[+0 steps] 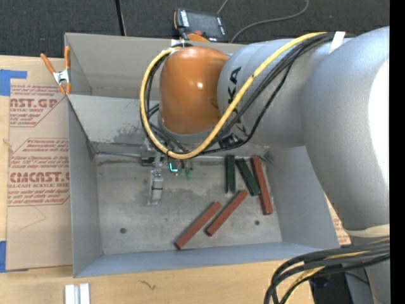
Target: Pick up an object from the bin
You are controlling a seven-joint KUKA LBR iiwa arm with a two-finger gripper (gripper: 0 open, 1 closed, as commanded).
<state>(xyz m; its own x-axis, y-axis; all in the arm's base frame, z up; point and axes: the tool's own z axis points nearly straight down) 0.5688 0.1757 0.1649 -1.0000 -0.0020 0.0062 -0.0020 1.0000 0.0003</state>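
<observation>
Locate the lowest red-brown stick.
The lowest red-brown stick lies at lower centre of the camera view, beside a second red-brown stick, lower right of the gripper.

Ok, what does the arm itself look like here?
The arm is bulky, light grey, with black lettering ending in KA near the wrist. A glossy orange dome cover caps the wrist; a yellow cable and black cables loop around it. The gripper below is small, grey metal, with a green light beside it.
</observation>
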